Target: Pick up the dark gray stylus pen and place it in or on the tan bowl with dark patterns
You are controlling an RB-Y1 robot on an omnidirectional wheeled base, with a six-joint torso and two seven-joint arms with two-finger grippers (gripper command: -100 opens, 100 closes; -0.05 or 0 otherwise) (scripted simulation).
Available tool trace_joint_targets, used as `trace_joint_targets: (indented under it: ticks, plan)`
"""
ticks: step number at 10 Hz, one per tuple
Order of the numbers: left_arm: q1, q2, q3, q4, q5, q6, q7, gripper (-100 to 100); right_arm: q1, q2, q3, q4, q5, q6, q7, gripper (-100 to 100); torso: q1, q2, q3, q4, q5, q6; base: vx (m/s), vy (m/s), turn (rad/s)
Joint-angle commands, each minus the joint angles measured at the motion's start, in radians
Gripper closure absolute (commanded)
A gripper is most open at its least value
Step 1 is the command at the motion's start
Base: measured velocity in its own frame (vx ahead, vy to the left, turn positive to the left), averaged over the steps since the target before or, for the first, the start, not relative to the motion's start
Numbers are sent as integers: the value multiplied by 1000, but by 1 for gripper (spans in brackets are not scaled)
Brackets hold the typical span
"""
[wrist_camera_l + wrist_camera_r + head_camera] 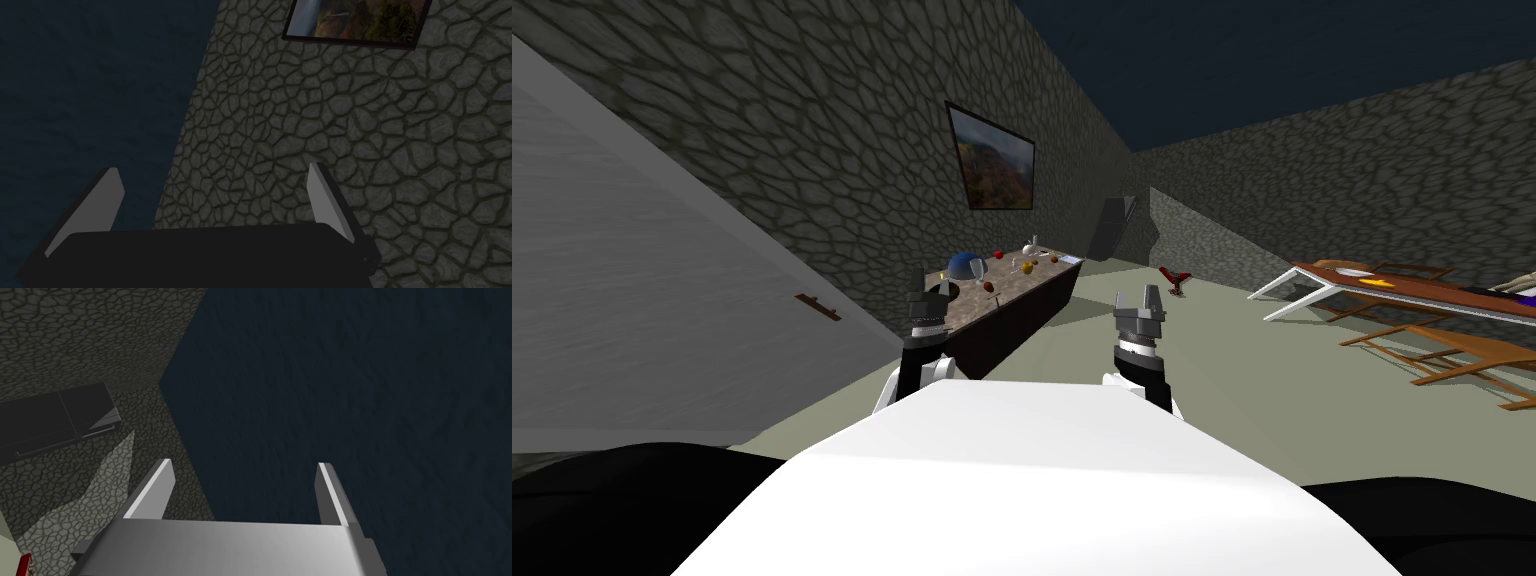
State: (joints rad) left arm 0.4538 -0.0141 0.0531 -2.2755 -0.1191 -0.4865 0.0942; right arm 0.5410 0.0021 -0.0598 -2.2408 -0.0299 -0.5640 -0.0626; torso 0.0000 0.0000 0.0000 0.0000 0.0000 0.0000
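A long dark cabinet with a mottled stone top (1032,282) stands against the stone wall ahead on my left. Small things lie on it: a blue round thing (964,264), a clear glass (977,270), red bits and a yellow bit (1028,268). They are too small for me to tell a pen or a tan bowl among them. My left gripper (930,286) is raised before the cabinet's near end, open (215,175) and holding nothing. My right gripper (1134,296) is raised over the floor beside it, also open (244,465) and holding nothing.
A grey wall panel (662,300) runs close along my left. To the right stand a long wooden table (1412,285) and wooden chairs (1462,355). A red object (1174,280) lies on the floor ahead. A dark fridge (1112,228) stands in the far corner.
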Motion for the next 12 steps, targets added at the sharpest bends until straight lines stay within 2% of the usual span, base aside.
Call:
trace_joint_targets:
  ticks: [1, 4, 6, 10, 11, 12]
  plan:
    - [0, 35, 9, 15, 6, 3, 1, -100, 0, 0, 0, 0, 0, 0, 0, 0, 0, 0, 0, 0, 0, 0, 24, -25, 10]
    - [2, 103, 44, 71, 28, 17, 5, -100, 0, 0, 0, 0, 0, 0, 0, 0, -5, -5, -3, -1, -1, 0, 76, -83, 30]
    - [2, 133, 78, 125, 50, 30, 9, -100, 0, 0, 0, 0, 0, 0, 0, 0, -6, -7, -4, -2, -1, 0, 102, -117, 34]
    - [3, 165, 158, 242, 100, 61, 20, -100, 0, 0, 0, 0, 0, 0, 0, 0, -9, -9, -5, -2, -2, 0, 134, -146, 51]
    - [3, 165, 158, 248, 100, 61, 20, -100, 0, 0, 0, 0, 0, 0, 0, 0, -9, -11, -6, -2, -2, 0, 100, -99, 24]
    - [3, 170, 179, 280, 113, 69, 23, -100, 0, 0, 0, 0, 0, 0, 0, 0, -7, -8, -5, -2, -2, 0, 66, -75, 31]
